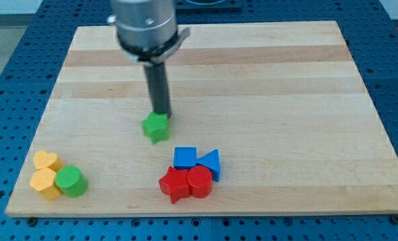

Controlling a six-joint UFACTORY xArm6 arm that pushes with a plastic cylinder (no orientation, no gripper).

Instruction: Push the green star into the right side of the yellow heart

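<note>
The green star (156, 128) lies near the middle of the wooden board (266, 100), a little left of centre. My tip (161, 114) stands at the star's top edge, touching or nearly touching it. The yellow heart (47, 161) lies at the board's lower left, far to the left of and below the star. A yellow hexagon (45, 183) sits just below the heart, and a green cylinder (71, 181) sits to the heart's lower right, against both yellow blocks.
A cluster lies at the bottom centre: a blue cube (185, 157), a blue triangle (210, 163), a red star (173, 185) and a red cylinder (200, 181). The board's bottom edge runs just below both clusters.
</note>
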